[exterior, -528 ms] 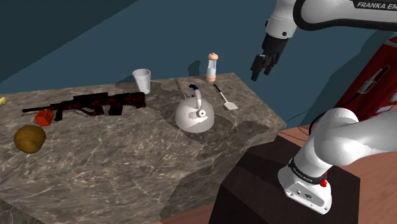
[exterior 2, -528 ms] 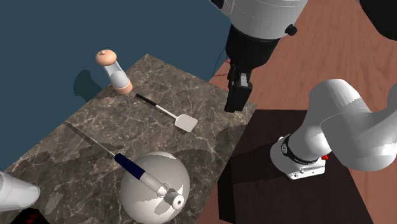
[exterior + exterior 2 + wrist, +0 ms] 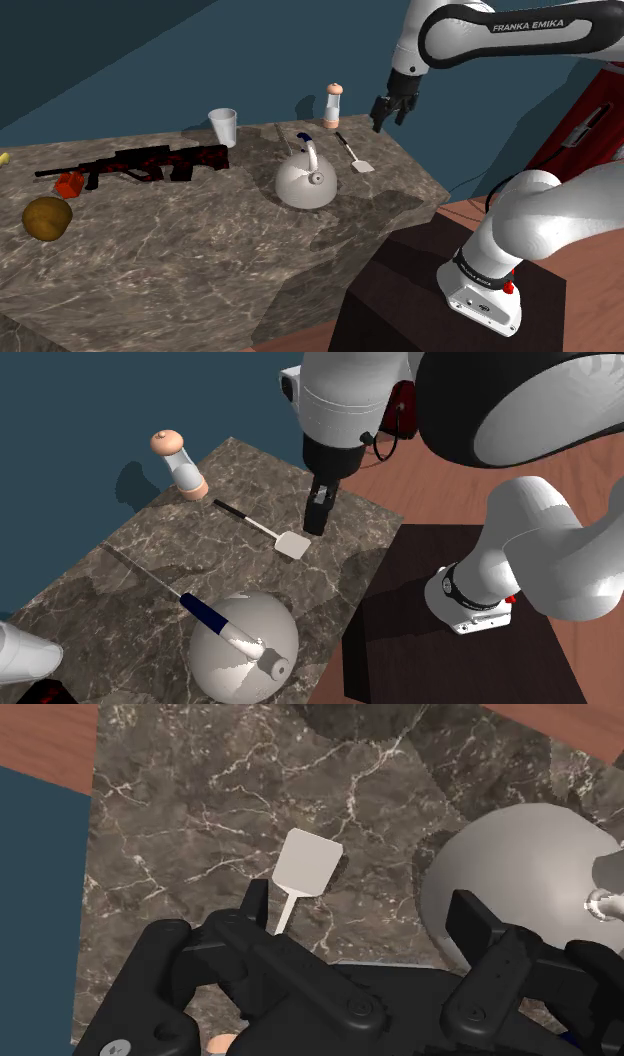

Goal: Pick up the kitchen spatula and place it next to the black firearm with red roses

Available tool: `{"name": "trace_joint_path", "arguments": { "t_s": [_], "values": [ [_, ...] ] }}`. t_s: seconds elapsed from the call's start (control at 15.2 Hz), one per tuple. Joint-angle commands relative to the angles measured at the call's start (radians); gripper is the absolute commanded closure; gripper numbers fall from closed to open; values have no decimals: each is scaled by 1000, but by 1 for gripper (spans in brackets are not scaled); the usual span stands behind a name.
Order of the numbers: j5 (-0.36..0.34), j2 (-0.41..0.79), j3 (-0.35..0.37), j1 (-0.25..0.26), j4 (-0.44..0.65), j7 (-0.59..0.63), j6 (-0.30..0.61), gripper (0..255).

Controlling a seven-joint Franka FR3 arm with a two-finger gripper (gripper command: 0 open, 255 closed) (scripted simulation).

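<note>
Approach step: your pincer hangs released over the spatula; next, lower onto the handle, eleven o'clock from its blade.

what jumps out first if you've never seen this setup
The big white arm comes first, its black hand open above the spatula, which lies near the marble table's end by the stand. Next come the round pale kettle mid-table and the black rifle with red marks, toward the shoulder view's left.
</note>
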Motion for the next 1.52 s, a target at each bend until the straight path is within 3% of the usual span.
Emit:
{"name": "trace_joint_path", "arguments": {
  "t_s": [0.0,0.53,1.06,1.45],
  "values": [
    [-6,74,-13,-15,6,12,68,0],
    [-4,368,-45,-53,87,82,276,0],
    [26,667,-81,-86,239,132,417,0],
    [35,719,-82,-87,213,126,494,0]
  ]
}}
